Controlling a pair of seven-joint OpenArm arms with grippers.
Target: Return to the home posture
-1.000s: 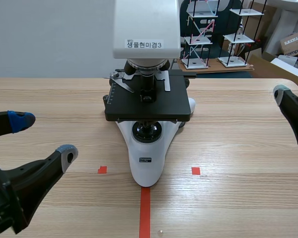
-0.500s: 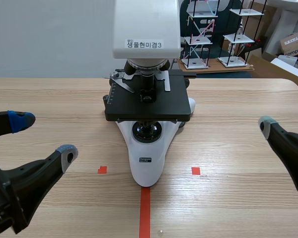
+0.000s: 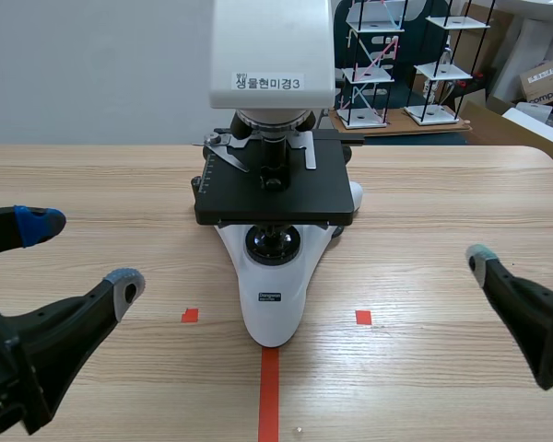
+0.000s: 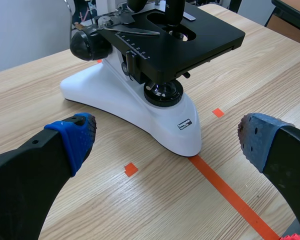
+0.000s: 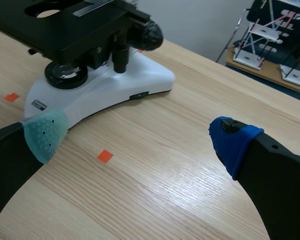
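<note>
A white microscope (image 3: 275, 276) with a black stage stands at the table's middle; it also shows as microscope (image 4: 130, 95) and microscope (image 5: 135, 75) in the wrist views. My left gripper (image 3: 81, 253) hovers low at the left, open and empty, with the microscope's base ahead of its fingers (image 4: 72, 135). My right gripper (image 3: 525, 230) is low at the right, open and empty. One of its fingertips (image 3: 482, 260) shows fully, the other only at the edge. The microscope lies ahead and to the side of my right gripper (image 5: 140, 136).
The wooden table (image 3: 424, 368) carries an orange-red tape line (image 3: 269, 391) and two small squares in front of the microscope. Behind the table's far right edge stand white shelf models (image 3: 438, 69) and cardboard boxes (image 3: 544, 78).
My right gripper has drawn back toward the table's near edge and a little inward. The left gripper and the microscope have not moved.
</note>
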